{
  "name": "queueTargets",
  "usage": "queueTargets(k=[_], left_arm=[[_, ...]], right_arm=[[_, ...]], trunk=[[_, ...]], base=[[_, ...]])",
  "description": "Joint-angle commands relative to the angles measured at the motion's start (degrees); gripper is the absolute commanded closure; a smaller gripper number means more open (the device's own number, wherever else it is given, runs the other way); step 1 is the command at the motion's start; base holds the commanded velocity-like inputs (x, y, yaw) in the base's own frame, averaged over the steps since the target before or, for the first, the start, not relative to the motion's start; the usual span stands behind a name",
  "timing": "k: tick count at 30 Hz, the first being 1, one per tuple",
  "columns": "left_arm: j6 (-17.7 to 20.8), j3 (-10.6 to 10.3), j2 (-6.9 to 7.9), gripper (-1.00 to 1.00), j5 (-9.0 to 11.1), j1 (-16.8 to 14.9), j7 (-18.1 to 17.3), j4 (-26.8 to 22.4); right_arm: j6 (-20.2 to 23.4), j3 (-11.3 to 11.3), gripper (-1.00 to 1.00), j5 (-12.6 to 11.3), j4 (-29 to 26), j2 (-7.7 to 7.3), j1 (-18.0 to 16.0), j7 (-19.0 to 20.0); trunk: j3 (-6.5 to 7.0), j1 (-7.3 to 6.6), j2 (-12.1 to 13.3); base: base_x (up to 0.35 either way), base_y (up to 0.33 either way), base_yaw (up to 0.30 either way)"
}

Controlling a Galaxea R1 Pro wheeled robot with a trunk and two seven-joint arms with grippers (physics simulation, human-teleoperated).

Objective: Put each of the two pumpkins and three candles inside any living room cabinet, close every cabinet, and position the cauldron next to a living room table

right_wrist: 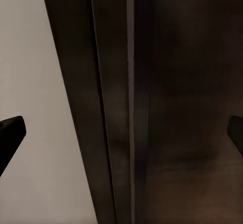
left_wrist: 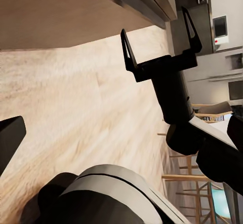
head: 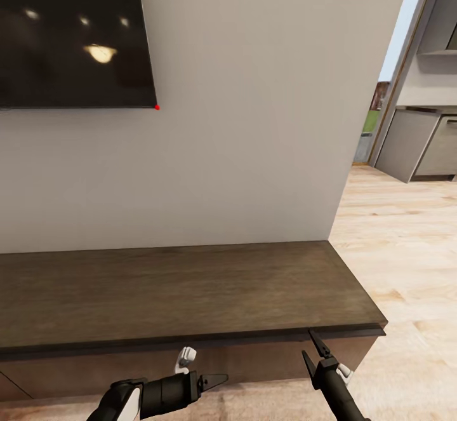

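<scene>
The long dark-brown cabinet (head: 178,287) runs along the wall below me, and its drawer front (head: 254,359) looks shut. My right gripper (head: 309,345) is open, its fingers pointing up at the front lip of the cabinet top near the right end. The right wrist view shows that dark lip (right_wrist: 116,107) very close between the spread fingertips (right_wrist: 10,133). My left gripper (head: 214,380) sits low in front of the drawer, pointing right, and it looks open. In the left wrist view the right gripper (left_wrist: 158,34) is seen open under the cabinet (left_wrist: 50,11). Pumpkins, candles and cauldron are out of view.
A black TV (head: 70,33) hangs on the pale wall above the cabinet. To the right of the cabinet's end lies light wood floor (head: 406,262), leading through an opening to grey kitchen units (head: 422,148).
</scene>
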Motion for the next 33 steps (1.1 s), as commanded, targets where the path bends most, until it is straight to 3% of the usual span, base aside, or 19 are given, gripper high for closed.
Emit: queueTargets(k=[1,33], left_arm=[[0.38,-0.15,0.03,-1.00,0.39,-0.03,0.08,-0.01],[0.38,-0.15,-0.03,-1.00,0.41,-0.03,0.16,-0.01]], right_arm=[[0.55,-0.01,-1.00,-0.54,0.02,-0.02,-0.03,0.10],[0.53,-0.01,-1.00,-0.54,0.02,0.00,-0.04,0.10]], trunk=[[-0.05,-0.01,-0.02],[-0.05,-0.01,-0.02]], base=[[0.000,0.000,0.000],[0.019,-0.001,0.000]])
